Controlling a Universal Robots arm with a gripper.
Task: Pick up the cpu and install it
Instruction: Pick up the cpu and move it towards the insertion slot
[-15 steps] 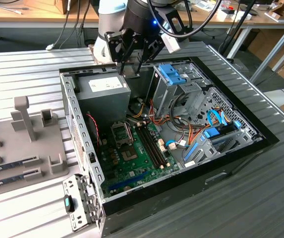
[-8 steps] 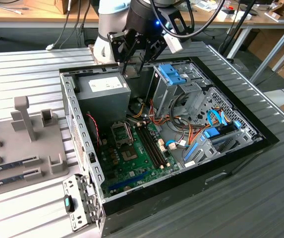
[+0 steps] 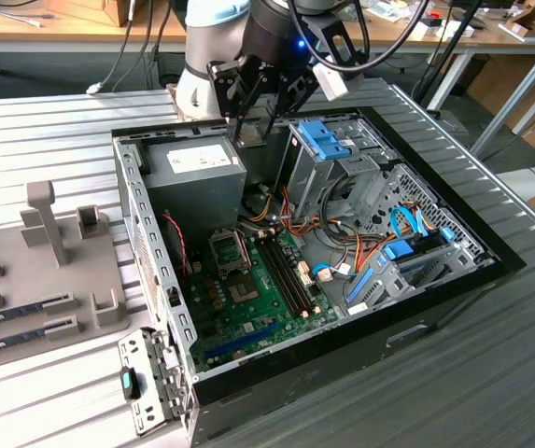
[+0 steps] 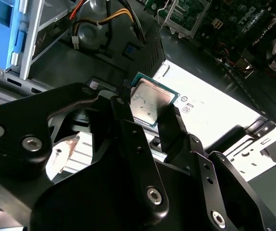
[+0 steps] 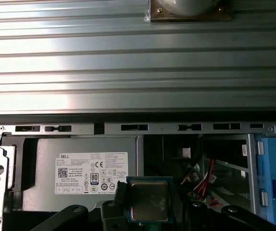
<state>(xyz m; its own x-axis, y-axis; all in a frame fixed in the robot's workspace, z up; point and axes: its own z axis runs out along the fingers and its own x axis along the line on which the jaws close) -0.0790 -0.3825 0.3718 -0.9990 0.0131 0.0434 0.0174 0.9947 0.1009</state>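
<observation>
My gripper (image 4: 149, 107) is shut on the cpu (image 4: 152, 96), a small flat square chip with a shiny metal top and a green rim. Its black fingers (image 4: 169, 126) press on two opposite edges. In the first wrist view the cpu (image 5: 149, 199) hangs in the gripper (image 5: 149, 193) beside the grey power supply (image 5: 87, 173). In the exterior view the gripper (image 3: 252, 129) hovers above the back of the open computer case, at the power supply's (image 3: 192, 173) corner. The open metal socket (image 3: 229, 250) lies on the green motherboard (image 3: 248, 294), nearer the camera than the gripper.
A blue-and-metal drive cage (image 3: 334, 154) stands at the exterior view's right of the gripper, with bundles of coloured cables (image 3: 342, 245) below it. The case's rim (image 3: 360, 359) encloses them both. A grey fixture tray (image 3: 43, 271) lies at the exterior view's left on the ribbed metal table (image 3: 52, 131).
</observation>
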